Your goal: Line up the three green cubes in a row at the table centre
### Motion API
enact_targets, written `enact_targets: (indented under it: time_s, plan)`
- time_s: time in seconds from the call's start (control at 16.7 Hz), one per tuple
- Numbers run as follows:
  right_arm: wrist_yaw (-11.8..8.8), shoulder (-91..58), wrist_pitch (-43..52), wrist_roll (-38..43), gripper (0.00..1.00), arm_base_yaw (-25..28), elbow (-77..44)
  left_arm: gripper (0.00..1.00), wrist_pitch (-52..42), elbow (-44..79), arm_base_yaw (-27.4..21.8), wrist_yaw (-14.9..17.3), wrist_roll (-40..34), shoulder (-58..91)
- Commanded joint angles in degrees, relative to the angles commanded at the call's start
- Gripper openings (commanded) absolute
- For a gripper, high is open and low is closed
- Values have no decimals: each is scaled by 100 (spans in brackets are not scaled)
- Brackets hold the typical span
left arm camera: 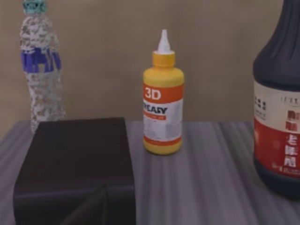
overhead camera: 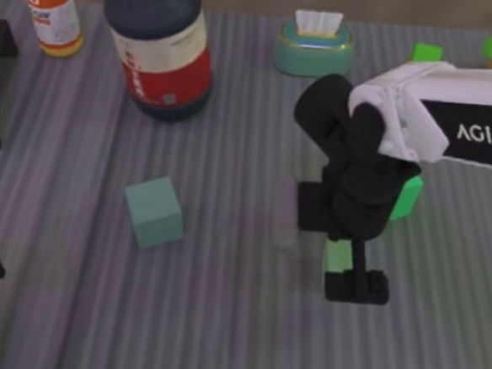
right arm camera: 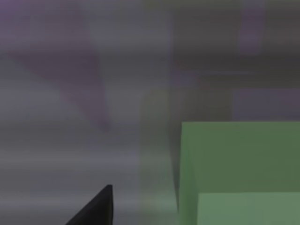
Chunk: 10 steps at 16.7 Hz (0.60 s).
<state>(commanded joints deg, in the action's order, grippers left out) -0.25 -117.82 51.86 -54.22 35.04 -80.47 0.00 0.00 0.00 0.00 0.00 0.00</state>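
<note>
No row yet: my right tool (overhead camera: 347,257) is down at the pale cube (overhead camera: 337,255).
The teal cube (overhead camera: 154,212) sits well left of that cube on the tabletop (overhead camera: 220,318); the bright cube (overhead camera: 406,198) is just beyond it, mostly hidden under my arm. Whether the tool grips, I cannot tell. My left arm is parked at the left edge.

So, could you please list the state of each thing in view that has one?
Right gripper: low over the pale green cube, grip unclear.
Pale green cube: on the table, under the gripper.
Teal cube: resting free, left of centre.
Bright green cube: mostly hidden behind the arm.
Yellow bottle: upright, capped.
</note>
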Motion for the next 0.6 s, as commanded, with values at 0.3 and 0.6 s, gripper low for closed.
enact_targets:
  time_s: [0.3,0.6]
  plan:
    - [-1,260,928,-15,100,22,-616,100,0,0,0,0,0,0]
    - [-3,459,1422,-16,100,34,-961,100,0,0,0,0,0,0]
